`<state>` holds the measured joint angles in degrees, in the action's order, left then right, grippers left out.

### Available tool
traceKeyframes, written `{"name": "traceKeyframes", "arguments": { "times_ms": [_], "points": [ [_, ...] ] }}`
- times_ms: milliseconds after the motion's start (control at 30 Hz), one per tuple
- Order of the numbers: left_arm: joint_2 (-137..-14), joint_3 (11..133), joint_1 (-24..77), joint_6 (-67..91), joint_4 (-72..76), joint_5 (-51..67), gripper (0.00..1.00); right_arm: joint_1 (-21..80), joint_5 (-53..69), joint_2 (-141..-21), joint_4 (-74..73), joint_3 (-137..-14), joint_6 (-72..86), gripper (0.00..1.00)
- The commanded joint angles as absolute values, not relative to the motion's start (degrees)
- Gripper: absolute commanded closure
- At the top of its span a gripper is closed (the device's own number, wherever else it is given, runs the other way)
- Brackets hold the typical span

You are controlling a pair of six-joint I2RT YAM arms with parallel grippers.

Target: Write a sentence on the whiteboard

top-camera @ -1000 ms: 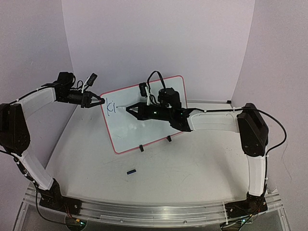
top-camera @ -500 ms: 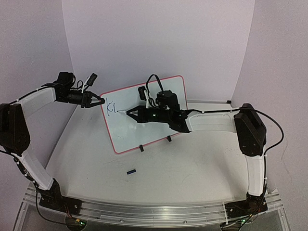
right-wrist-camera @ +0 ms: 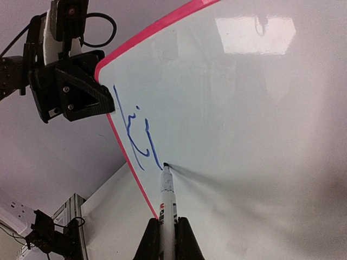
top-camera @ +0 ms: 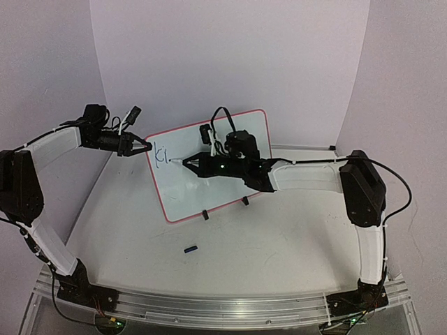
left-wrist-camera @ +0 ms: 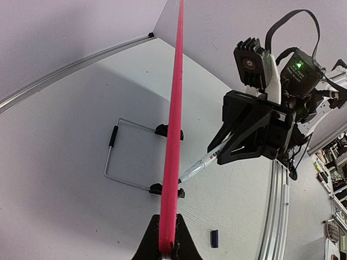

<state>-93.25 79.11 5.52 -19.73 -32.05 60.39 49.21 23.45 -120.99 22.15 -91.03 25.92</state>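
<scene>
My right claw (right-wrist-camera: 167, 225) grips a white marker pen (right-wrist-camera: 167, 190), tip touching the red-rimmed whiteboard (top-camera: 222, 192) mid-frame; my left claw (top-camera: 144, 146) clamps its rim.

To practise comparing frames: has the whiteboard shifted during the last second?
No. The whiteboard keeps the same place relative to the small dark piece lying in front of it.
</scene>
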Motion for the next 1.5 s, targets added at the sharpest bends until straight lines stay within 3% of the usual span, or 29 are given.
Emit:
{"name": "traceKeyframes", "arguments": {
  "times_ms": [0, 433, 1467],
  "points": [
    [-91.9, 79.9, 6.0, -21.9, -35.5, 57.7, 1.0, 49.1, 20.3, -120.4, 23.8, -94.2, 25.1, 1.0],
    [-91.9, 80.0, 6.0, -22.0, -35.4, 57.7, 1.0, 48.8, 18.4, -121.2, 24.7, -95.9, 25.5, 1.0],
    [-91.5, 79.9, 6.0, -22.0, -35.5, 57.7, 1.0, 48.3, 16.6, -117.6, 27.8, -86.7, 27.7, 1.0]
  ]
}}
